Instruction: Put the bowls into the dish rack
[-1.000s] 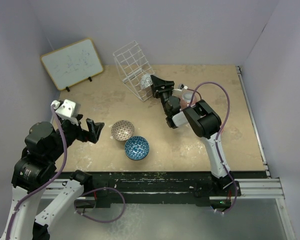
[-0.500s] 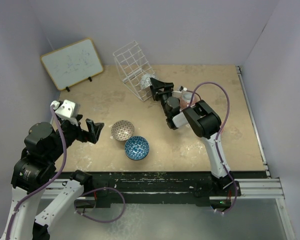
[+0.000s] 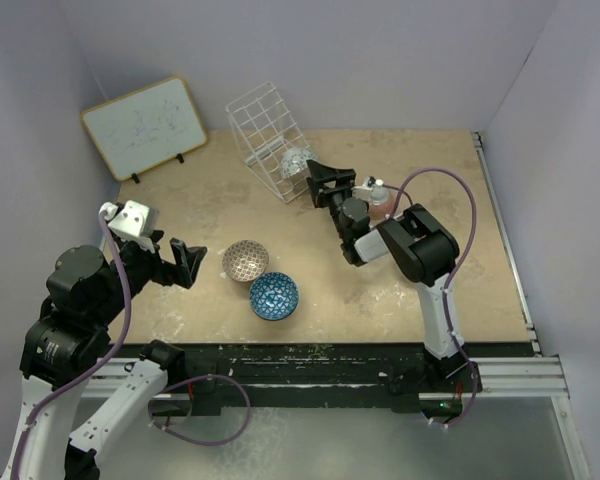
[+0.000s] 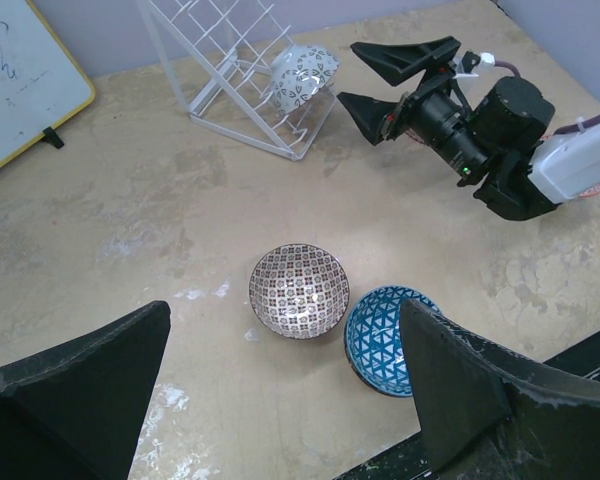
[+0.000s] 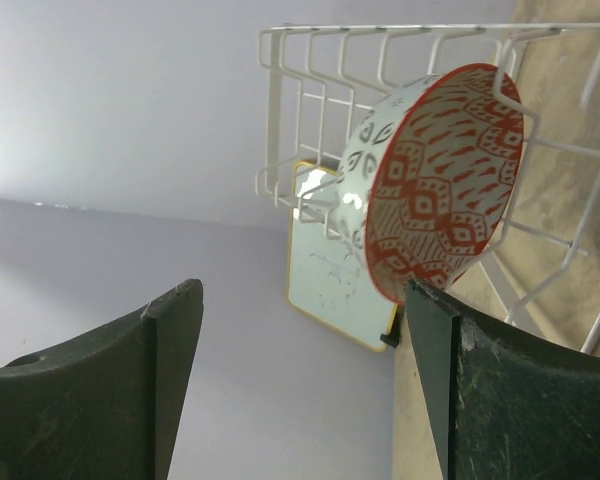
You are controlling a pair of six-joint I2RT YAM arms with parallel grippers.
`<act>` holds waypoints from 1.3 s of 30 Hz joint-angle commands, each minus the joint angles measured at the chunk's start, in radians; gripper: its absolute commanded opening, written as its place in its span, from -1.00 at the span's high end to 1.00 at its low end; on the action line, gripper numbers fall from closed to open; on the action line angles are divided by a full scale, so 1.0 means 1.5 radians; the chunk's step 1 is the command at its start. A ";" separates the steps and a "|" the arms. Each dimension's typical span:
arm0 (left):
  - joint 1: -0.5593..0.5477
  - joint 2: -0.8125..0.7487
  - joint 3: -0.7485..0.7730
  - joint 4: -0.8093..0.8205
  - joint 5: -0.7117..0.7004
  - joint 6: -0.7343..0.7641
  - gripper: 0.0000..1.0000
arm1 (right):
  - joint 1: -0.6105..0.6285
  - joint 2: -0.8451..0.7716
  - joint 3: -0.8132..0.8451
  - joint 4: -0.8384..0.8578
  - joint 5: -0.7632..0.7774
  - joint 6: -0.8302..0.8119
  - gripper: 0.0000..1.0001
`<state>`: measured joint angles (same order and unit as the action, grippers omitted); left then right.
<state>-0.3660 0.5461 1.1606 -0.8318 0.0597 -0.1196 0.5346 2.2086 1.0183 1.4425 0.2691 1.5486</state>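
Red-patterned bowl (image 5: 438,180) sits in dish rack (image 5: 400,29), just beyond parted right jaws

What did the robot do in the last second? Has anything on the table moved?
The right arm's fingers pulled back from the dish rack, to the right and a little toward the arm's base. They are open and apart from the white patterned bowl leaning in the rack. Nothing was picked up. The left arm's fingers, the brown bowl, the blue bowl and the whiteboard stayed put.
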 commanded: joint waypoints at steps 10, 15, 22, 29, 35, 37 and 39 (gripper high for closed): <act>0.004 -0.006 0.022 0.022 -0.009 -0.010 -0.98 | 0.002 -0.111 -0.127 0.042 -0.010 -0.038 -0.69; 0.004 0.000 0.028 0.019 -0.016 -0.010 -0.98 | 0.002 -0.204 -0.133 -0.081 -0.039 -0.100 -0.73; 0.005 0.004 0.031 0.028 -0.016 -0.014 -0.98 | 0.005 -0.433 -0.143 -0.425 -0.063 -0.265 -0.80; 0.004 0.004 0.030 0.035 0.000 -0.019 -0.98 | 0.004 -0.639 -0.081 -0.960 0.034 -0.467 -0.84; 0.004 0.006 0.022 0.043 0.025 -0.018 -0.98 | 0.000 -0.684 -0.014 -1.313 0.156 -0.443 -1.00; 0.004 0.001 0.015 0.050 0.031 -0.023 -0.98 | -0.010 -0.687 -0.013 -1.344 0.177 -0.449 -0.94; 0.004 -0.005 0.009 0.054 0.036 -0.028 -0.98 | -0.035 -0.680 -0.015 -1.349 0.165 -0.462 -0.89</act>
<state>-0.3660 0.5468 1.1759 -0.8204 0.0780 -0.1394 0.5282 1.1904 0.9668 -0.3447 0.4339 0.9104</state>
